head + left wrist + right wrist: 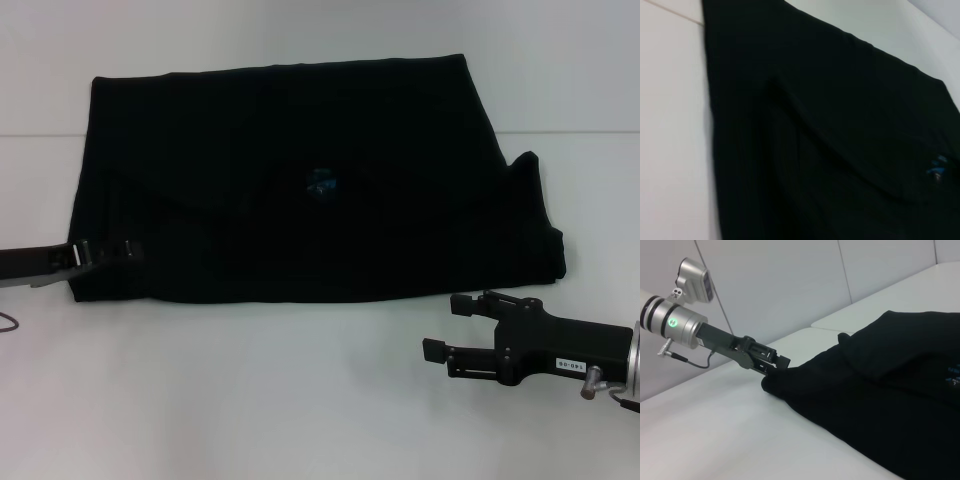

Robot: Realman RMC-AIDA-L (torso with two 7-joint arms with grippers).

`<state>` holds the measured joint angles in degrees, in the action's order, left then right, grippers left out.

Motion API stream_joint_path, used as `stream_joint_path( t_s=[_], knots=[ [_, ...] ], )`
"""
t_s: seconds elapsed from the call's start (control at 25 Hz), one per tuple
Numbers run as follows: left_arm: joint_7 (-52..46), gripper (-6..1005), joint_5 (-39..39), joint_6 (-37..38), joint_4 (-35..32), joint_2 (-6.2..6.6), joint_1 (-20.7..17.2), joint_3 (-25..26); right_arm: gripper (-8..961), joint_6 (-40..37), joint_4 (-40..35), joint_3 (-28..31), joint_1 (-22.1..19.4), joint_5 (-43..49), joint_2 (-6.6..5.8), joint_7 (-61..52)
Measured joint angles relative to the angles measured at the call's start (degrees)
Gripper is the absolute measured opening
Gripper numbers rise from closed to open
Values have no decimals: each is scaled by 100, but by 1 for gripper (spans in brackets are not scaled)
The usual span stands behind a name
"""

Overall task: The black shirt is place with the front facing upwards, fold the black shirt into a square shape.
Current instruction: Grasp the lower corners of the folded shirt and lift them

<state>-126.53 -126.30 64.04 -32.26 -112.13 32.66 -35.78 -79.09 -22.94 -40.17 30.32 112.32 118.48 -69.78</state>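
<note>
With our left tool (128, 249) clamped on the shirt (300, 180) corner and the right tool (448, 328) apart beside it, we risk dragging the folds askew — one-sided pull.

No readable text anywhere; a small white sticker (570, 366) on the right gripper (437, 327) carries print too tiny to read.

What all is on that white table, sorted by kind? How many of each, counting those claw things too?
Black shirt, partly folded, small blue label showing: 1
Grippers: 2, the left gripper at the shirt's near left corner, the right gripper open over the bare table, apart from the shirt
Total: 3
</note>
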Motion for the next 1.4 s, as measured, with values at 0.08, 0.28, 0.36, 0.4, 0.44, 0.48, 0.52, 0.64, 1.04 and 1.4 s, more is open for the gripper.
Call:
stream_joint_path(
  t_s=[0.08, 0.28, 0.36, 0.4, 0.44, 0.48, 0.52, 0.64, 1.04, 1.4],
  knots=[
    [-28, 741, 0, 64, 0, 7, 11, 1, 913, 1, 0, 0, 1, 0, 0, 0],
    [-68, 739, -14, 99, -6, 42, 15, 7, 913, 8, 0, 0, 1, 0, 0, 0],
    [-71, 738, -108, 77, -7, 59, 17, -24, 913, 8, 0, 0, 1, 0, 0, 0],
    [-77, 737, -238, 48, -13, 59, 43, -32, 913, 8, -1, 0, 1, 0, 0, 0],
    [-77, 737, -238, 48, -13, 59, 43, -32, 913, 8, -3, 1, 1, 0, 0, 0],
    [-78, 736, -269, 46, -13, 54, 57, -35, 913, 9, -6, 0, 3, 0, 0, 0],
    [-78, 736, -288, 45, -13, 49, 67, -38, 913, 9, -8, 0, 5, 0, 0, 0],
    [-80, 717, -290, 60, -15, 48, 80, -41, 912, 9, -8, 1, 9, 0, 0, 0],
    [-91, 630, -513, 112, -32, 52, 109, -43, 912, -9, -32, 22, 4, 0, 0, -22],
    [-93, 282, -640, 118, -54, 52, 136, -43, 911, -34, -52, 46, -1, -10, 0, -43]
  ],
)
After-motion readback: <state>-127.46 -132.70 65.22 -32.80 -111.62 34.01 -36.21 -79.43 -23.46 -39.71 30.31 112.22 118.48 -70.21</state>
